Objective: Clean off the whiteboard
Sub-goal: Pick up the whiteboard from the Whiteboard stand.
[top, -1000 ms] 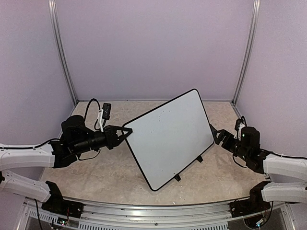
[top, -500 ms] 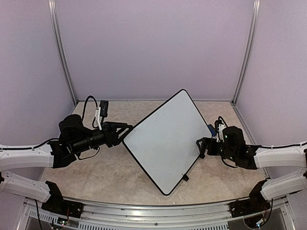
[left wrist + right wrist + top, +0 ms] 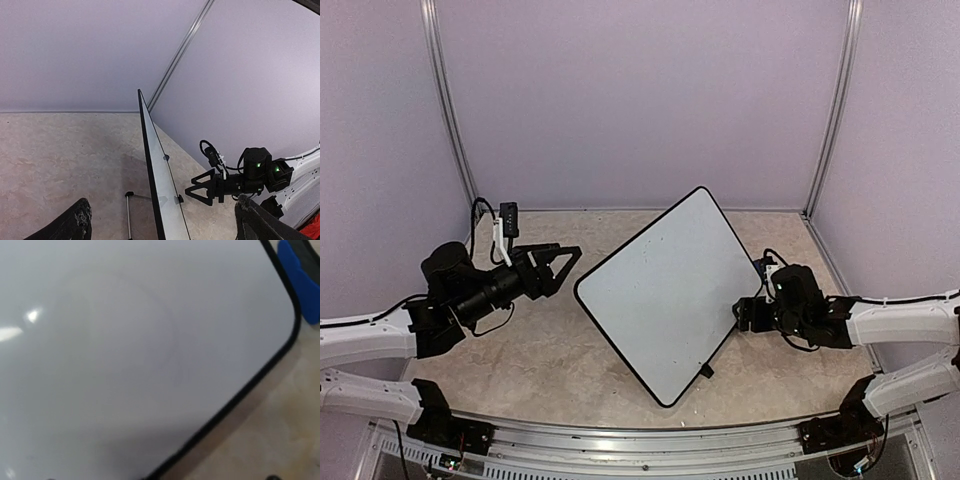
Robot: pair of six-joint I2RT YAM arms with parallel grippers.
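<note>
Whiteboard (image 3: 660, 290) stands propped at a tilt in the middle of the bench (image 3: 535, 345), turned so that one rounded corner points at the near edge and another at the rear wall. We see its white face almost bare, and the right wrist view shows only a faint curved trace on the gloss. A small black foot (image 3: 705, 372) juts out at its lower right edge.

We find the left gripper (image 3: 565, 268) near the board's left corner and apart from it, with its fingers (image 3: 75, 225) spread wide. The right gripper (image 3: 745, 312) sits low against the board's right edge. Its jaws are parted. A blue eraser (image 3: 300, 285) lies on the bench just beside the board's right corner.
</note>
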